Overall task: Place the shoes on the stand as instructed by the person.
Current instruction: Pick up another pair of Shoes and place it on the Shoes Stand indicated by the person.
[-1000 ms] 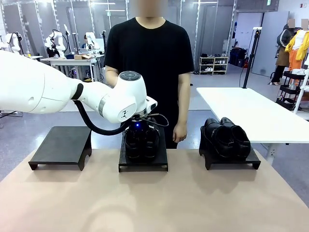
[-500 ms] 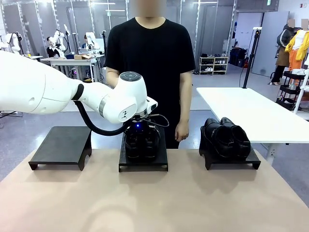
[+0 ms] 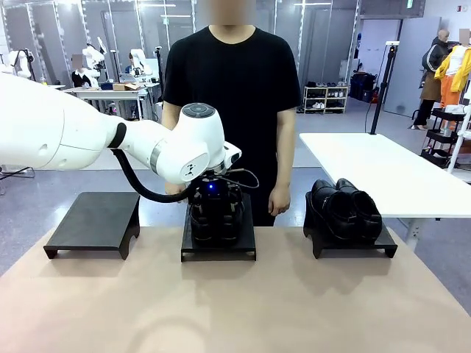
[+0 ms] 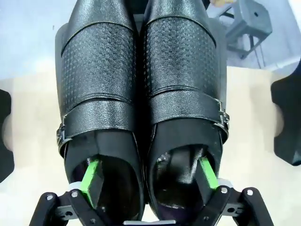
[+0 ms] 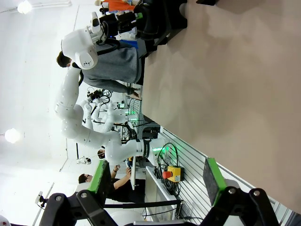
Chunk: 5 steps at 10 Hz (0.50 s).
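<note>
- The left arm has lifted slightly since a moment ago – its left gripper has spread, a finger inside each buckled shoe, gripping nothing.
- That pair sits on the middle stand; the other shoes rest on the right stand.
- The right gripper is wide open and empty.
- The person stands behind the middle stand.

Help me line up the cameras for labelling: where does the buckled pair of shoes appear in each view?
Front view: buckled pair on the middle stand, beneath the left gripper.
Left wrist view: fills the centre, one open finger inside each shoe.
Right wrist view: near the top edge, sideways, beside the left arm.
Shared landmark: the tan table.
</note>
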Available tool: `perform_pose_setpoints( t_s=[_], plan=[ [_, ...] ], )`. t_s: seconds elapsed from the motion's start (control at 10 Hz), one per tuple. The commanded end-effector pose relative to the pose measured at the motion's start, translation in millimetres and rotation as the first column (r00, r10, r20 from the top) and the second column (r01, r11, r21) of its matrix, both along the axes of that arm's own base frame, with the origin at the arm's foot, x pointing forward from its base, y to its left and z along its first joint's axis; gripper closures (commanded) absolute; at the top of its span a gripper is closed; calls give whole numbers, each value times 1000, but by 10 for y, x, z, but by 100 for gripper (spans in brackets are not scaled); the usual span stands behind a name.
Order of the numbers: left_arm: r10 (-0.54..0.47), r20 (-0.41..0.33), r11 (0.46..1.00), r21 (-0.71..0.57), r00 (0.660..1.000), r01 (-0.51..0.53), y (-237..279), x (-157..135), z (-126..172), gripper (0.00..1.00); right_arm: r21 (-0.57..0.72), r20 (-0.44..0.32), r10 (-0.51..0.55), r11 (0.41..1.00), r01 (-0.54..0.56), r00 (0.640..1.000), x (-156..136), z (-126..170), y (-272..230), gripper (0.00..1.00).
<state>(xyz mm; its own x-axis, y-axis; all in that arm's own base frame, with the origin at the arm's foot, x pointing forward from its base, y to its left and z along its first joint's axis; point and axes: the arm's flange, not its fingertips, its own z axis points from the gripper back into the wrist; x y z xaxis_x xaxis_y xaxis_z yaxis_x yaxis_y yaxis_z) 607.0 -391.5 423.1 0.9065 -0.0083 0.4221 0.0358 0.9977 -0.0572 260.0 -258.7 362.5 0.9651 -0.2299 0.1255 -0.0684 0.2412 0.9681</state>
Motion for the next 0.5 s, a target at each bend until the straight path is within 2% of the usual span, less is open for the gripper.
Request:
perform_pose_setpoints(
  t_s=[0.0,0.2,0.3,0.4],
  plan=[
    [3,-3,1000,-16,1000,-3,80,-165,33,0,-4,-8,4,1000,-4,1000,-23,34,2,0],
    [-27,4,1000,-9,1000,27,141,-355,74,0,-4,-8,4,1000,-4,1000,-23,34,2,0],
    [-1,3,1000,-2,1000,1,10,-58,63,0,-4,-8,4,1000,-4,1000,-23,34,2,0],
    [-1,3,1000,-2,1000,1,10,-58,63,0,-4,-8,4,1000,-4,1000,-23,34,2,0]
  ],
)
